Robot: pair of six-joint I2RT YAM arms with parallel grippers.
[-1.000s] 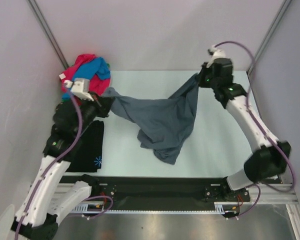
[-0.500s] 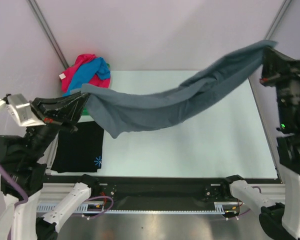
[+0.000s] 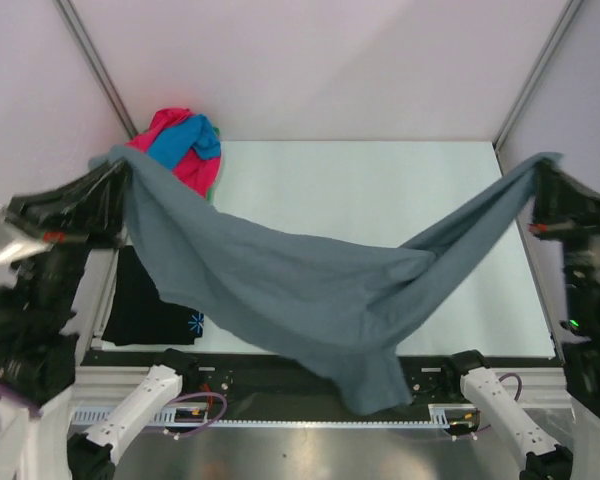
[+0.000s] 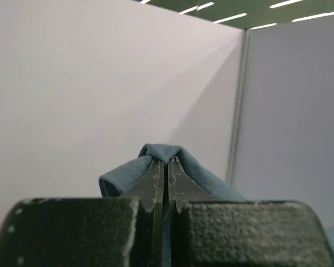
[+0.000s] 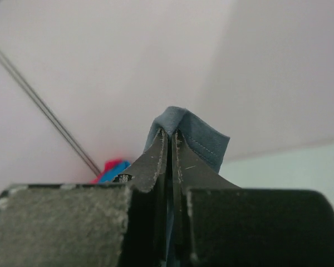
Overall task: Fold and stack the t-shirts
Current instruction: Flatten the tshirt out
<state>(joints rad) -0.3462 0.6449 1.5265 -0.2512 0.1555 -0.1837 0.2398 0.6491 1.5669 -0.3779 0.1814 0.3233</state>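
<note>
1. a second ago the grey t-shirt (image 3: 310,300) was a crumpled lump hanging low over the table (image 3: 380,190). now it's opened into one wide sheet.
2. half a second back it was a fairly tight band with the right end up high. now the middle sags deep and the bottom flap hangs past the black rail (image 3: 260,375) at the near edge.
3. the left gripper (image 3: 112,178) has swung up and out to the left. the right gripper (image 3: 542,182) has moved from the far corner out past the table's right edge.
4. in the top view the grey cloth now overlaps part of the black t-shirt (image 3: 150,310).
</note>
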